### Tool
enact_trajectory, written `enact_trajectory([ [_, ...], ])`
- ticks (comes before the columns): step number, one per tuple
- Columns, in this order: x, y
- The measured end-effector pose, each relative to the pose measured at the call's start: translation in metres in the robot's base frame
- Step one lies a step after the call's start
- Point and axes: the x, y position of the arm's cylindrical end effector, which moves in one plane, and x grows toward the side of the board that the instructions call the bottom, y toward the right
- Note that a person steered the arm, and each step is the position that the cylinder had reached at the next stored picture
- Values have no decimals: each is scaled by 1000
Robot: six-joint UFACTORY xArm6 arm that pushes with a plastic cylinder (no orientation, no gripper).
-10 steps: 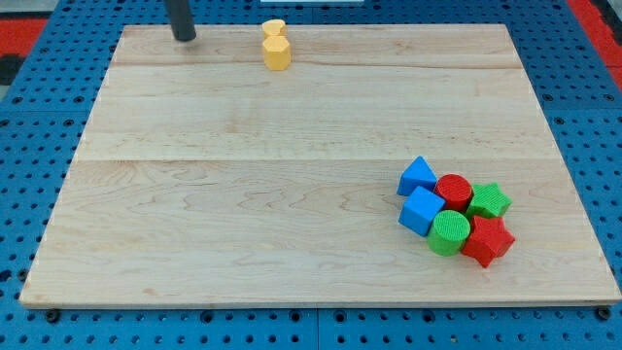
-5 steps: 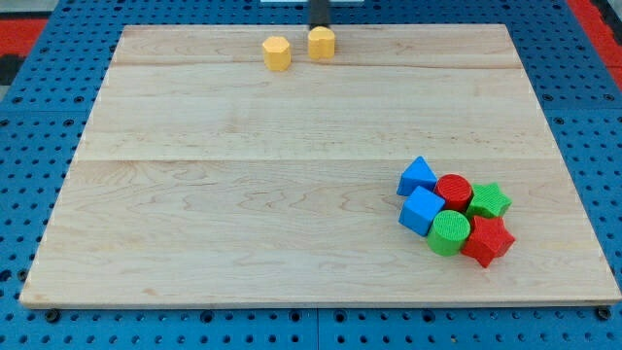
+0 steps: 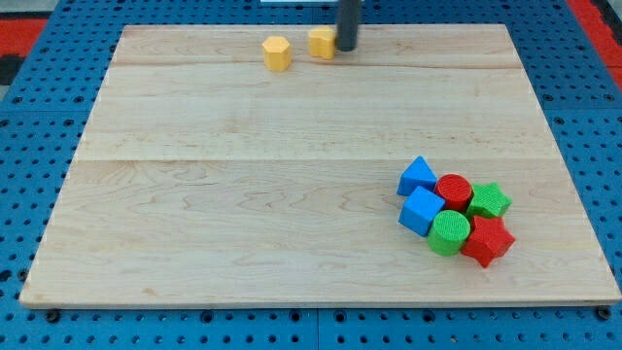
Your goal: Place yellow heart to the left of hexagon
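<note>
The yellow hexagon [image 3: 277, 52] sits near the top edge of the wooden board [image 3: 243, 194], left of centre. The yellow heart [image 3: 321, 42] lies just to its right, with a small gap between them. My tip [image 3: 345, 46] is down on the board against the heart's right side. The rod rises out of the view's top.
A tight cluster sits at the board's lower right: a blue triangular block [image 3: 418, 176], a red cylinder [image 3: 453, 191], a green star [image 3: 489, 201], a blue cube [image 3: 422, 211], a green cylinder [image 3: 449, 233] and a red star [image 3: 487, 241]. Blue pegboard surrounds the board.
The heart, first just above the hexagon, has been moved to the hexagon's right. My tip went from the board's top left to above the heart, then to the heart's right side.
</note>
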Motion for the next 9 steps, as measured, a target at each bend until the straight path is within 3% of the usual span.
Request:
enact_trajectory([
  [2, -39, -5],
  [3, -24, -55],
  [4, -18, -59],
  [5, -42, -75],
  [6, -23, -112],
  [7, 7, -108],
  [9, 50, -38],
])
